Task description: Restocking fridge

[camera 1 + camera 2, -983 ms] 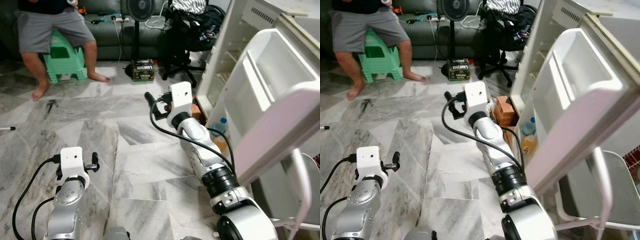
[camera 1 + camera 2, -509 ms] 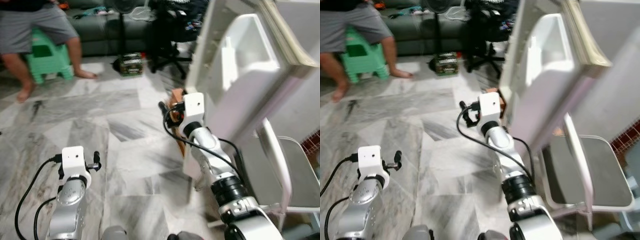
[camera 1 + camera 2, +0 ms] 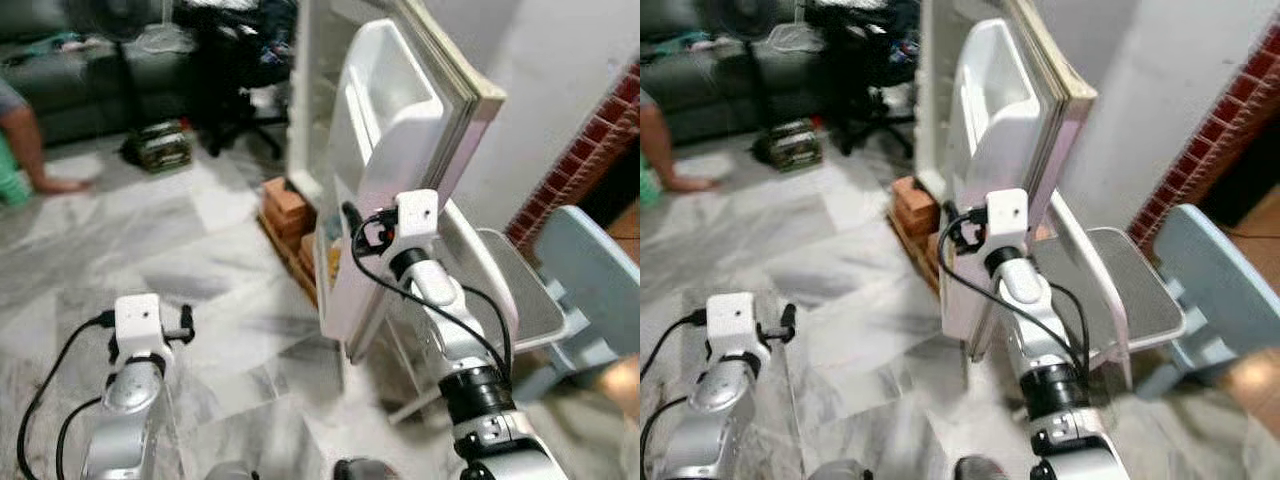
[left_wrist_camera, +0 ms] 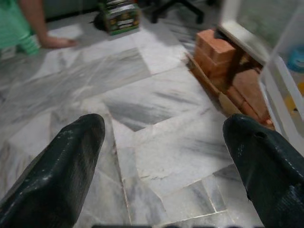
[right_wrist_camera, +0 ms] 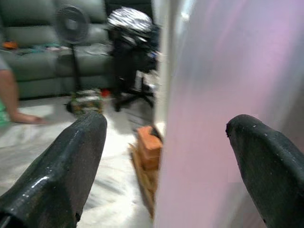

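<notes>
Standing spread, the right pincer (image 5: 161, 166) has the door (image 5: 228, 95) just ahead, its edge upright. Left pincer (image 4: 164, 156) is spread too, farther off.

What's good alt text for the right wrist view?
Two open black fingers frame the edge of a white fridge door close ahead, its surface blurred and pink-tinted. Behind on the marble floor: stacked bricks, a fan, an office chair and a grey sofa.
</notes>
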You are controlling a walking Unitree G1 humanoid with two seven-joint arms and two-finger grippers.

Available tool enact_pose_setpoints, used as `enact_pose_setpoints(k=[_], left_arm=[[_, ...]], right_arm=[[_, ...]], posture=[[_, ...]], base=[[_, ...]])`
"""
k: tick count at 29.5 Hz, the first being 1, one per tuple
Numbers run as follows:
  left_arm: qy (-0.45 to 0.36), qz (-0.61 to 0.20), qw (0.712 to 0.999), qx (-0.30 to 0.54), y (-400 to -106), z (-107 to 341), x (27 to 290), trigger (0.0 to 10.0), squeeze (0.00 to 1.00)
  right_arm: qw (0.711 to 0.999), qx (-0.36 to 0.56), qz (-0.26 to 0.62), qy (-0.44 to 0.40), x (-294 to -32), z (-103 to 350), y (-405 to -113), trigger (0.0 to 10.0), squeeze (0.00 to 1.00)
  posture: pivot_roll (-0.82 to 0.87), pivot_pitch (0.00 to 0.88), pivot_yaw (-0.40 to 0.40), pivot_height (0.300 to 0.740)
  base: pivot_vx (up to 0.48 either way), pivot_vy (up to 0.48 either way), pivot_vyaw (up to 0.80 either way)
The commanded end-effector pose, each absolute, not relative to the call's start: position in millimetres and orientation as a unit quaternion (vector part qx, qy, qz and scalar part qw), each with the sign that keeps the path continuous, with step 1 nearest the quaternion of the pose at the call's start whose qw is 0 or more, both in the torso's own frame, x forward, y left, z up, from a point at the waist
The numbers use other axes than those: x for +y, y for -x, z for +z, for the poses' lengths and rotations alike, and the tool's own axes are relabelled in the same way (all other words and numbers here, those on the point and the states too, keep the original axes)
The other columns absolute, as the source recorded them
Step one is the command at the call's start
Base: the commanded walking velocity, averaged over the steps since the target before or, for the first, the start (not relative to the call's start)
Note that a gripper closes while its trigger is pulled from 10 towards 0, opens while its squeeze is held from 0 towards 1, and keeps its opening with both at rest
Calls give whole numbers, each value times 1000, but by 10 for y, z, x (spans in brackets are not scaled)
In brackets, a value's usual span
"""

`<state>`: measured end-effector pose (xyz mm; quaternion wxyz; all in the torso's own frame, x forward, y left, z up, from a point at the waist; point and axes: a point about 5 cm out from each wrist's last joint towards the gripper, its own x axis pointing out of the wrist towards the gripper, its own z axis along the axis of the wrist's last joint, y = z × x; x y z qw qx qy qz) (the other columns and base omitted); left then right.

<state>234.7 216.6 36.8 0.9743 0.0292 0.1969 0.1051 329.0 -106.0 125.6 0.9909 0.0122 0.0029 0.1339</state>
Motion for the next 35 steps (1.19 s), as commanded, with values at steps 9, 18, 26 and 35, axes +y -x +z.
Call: enact_pose_setpoints(k=[9,18,26,35], left_arm=[[-27,93,976,194,-2365,384,2105,10000,0],[-22,79,978,189,-2363,395,2068,10000,0],[-20,86,977,196,-2354,376,2066,10000,0],[-20,87,976,198,-2348,378,2056,10000,0]], right_arm=[[997,26,77,-1,-1387,1166,-3219,10000,0],[999,19,32,-8,-1455,1198,-3228,10000,0],[1000,12,23,-10,-1475,1261,-3274,10000,0],[1000,-8,0,-7,-1518,1361,-3396,10000,0]], posture=[[107,0,-22,740],[102,0,-24,740],[103,0,-30,740],[108,0,-30,740]], base=[[0,0,-72],[136,149,-356],[0,34,-338],[0,0,0]])
